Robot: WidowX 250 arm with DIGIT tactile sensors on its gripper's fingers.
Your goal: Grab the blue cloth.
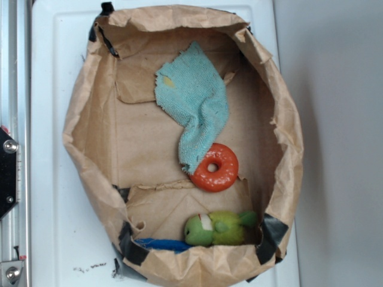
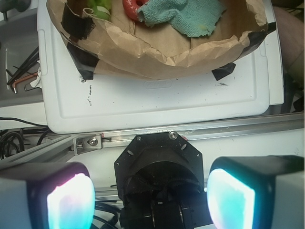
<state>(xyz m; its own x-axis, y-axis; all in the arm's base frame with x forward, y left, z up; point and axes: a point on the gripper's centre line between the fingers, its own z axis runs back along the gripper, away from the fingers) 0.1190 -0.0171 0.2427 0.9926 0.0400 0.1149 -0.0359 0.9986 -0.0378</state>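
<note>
The blue cloth [image 1: 194, 103] is a light teal terry rag with ragged edges and a small yellowish stain near one corner. It lies spread in the middle of the brown paper bag [image 1: 90, 107], its lower tip resting against the orange donut toy [image 1: 216, 168]. In the wrist view the blue cloth [image 2: 190, 15] shows at the top edge inside the bag [image 2: 157, 47]. My gripper [image 2: 150, 198] is open, its two glowing pads [image 2: 71, 202] far apart with nothing between them. It hovers over the robot base, well short of the bag. The gripper does not show in the exterior view.
A green plush toy [image 1: 218, 228] and a dark blue item [image 1: 164, 244] lie at the bag's near end. The bag sits on a white tray [image 2: 157, 102]. An aluminium rail [image 2: 190, 131] and the black robot base [image 2: 159, 171] lie below the gripper. Cables [image 2: 19, 62] sit at left.
</note>
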